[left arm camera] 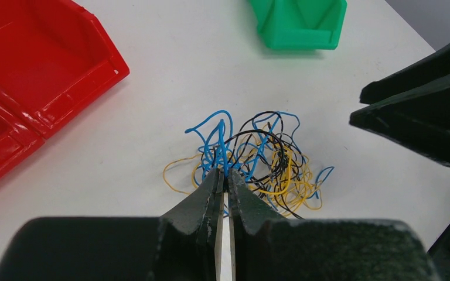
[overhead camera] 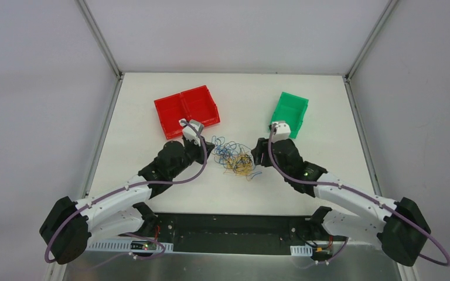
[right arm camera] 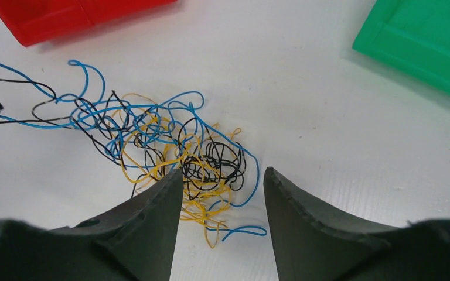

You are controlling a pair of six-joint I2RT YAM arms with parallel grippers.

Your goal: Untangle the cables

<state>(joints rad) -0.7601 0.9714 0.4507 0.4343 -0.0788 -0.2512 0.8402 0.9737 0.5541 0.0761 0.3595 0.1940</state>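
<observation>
From above, the cables [overhead camera: 237, 159] lie bunched on the surface [overhead camera: 240, 99], midway between your two arms.

Left wrist view: the left tool [left arm camera: 224, 175] is pinched shut on blue and black strands at the tangle's near edge.

Right wrist view: the right tool [right arm camera: 222, 175] gapes wide, with the yellow-black knot straight ahead between its fingers. This arm looks nearer to the knot.
</observation>
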